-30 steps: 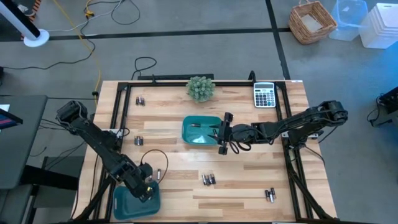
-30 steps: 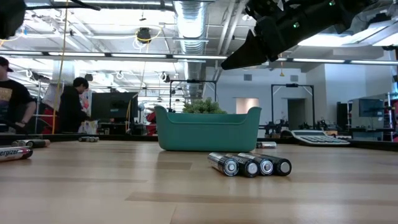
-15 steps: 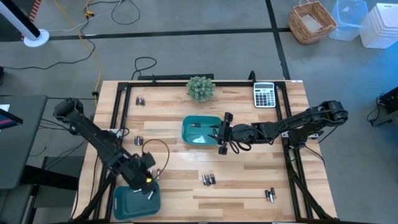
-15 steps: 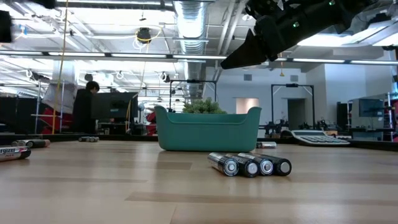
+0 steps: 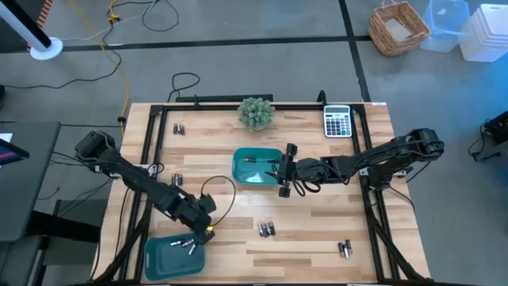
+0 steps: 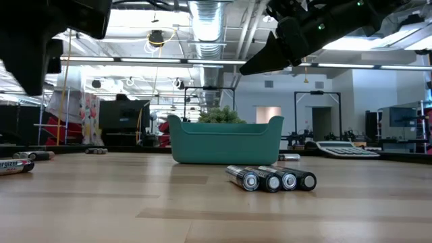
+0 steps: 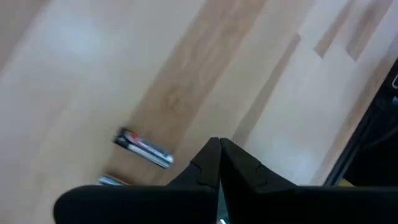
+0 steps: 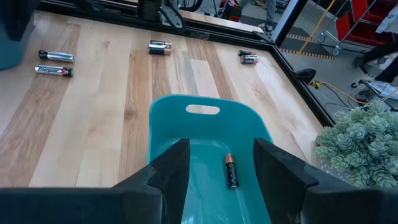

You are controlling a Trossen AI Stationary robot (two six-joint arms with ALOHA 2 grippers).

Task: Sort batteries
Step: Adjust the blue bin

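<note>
1. Since the earlier frames, the left gripper (image 5: pixel 205 232) had swung away from over the near teal tray (image 5: pixel 163 260) toward the table's middle, and its fingers (image 7: pixel 208 163) had closed together, holding nothing.
2. Three batteries (image 5: pixel 184 245) lay in that near tray.
3. A group of four (image 6: pixel 271 179) lay side by side on the wood (image 5: pixel 317 246), with other pairs scattered well apart.
4. The right gripper (image 5: pixel 282 171) hung over the centre tray (image 8: pixel 186 124) with its fingers spread and empty; one battery (image 8: pixel 231 171) lay inside.
5. These cells looked rigid, smooth and prone to rolling, so gripping across the middle of the barrel seemed safest.
</note>
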